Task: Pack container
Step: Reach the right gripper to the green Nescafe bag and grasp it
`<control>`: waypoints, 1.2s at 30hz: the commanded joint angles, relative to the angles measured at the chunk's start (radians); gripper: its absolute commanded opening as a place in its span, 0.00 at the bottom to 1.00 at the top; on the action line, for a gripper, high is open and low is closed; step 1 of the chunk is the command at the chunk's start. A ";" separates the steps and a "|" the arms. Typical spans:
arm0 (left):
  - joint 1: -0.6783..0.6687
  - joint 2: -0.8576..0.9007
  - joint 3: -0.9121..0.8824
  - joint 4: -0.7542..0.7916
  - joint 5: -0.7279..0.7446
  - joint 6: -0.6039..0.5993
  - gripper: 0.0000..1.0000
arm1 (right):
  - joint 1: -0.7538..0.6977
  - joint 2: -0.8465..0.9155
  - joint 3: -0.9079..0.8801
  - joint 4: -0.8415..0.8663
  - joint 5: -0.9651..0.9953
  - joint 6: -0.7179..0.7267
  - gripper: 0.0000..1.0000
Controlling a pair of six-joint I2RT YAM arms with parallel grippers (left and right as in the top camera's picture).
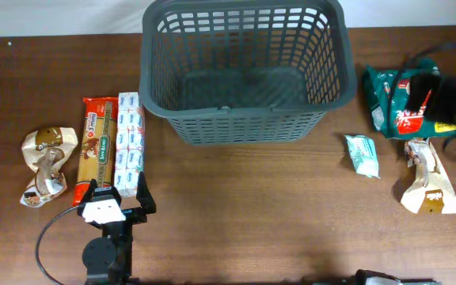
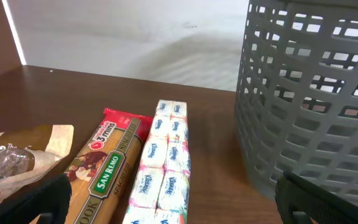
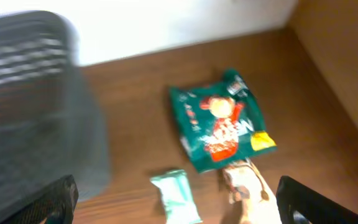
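While the container (image 1: 244,127) sits empty at the far middle of the table (image 1: 252,222), nothing is packed | left fingers (image 2: 42,202) apart, empty, by spaghetti (image 1: 97,146) and tissues (image 1: 130,142) | right fingers (image 3: 58,196) apart, empty, near green bag (image 1: 390,99) | judged: all loading remains

My right wrist view is smeared: the container (image 3: 36,106) left of my right gripper (image 3: 179,202) is a grey blur, print on the green bag (image 3: 219,121) ahead unreadable. Overhead, my right arm (image 1: 442,99) covers part of that bag. Just ahead of my left gripper (image 2: 173,198), the spaghetti packet (image 2: 101,174) and tissue pack (image 2: 163,168) run off the bottom edge.
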 commanded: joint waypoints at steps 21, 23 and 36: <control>-0.003 -0.005 -0.007 0.003 0.007 -0.005 0.99 | 0.019 0.917 0.058 0.205 0.205 -0.359 0.99; -0.003 -0.005 -0.007 0.003 0.007 -0.005 0.99 | 0.027 0.938 0.058 0.230 0.226 -0.327 0.99; -0.003 -0.005 -0.007 0.003 0.007 -0.005 0.99 | 0.032 1.076 0.056 0.260 0.219 -0.129 0.03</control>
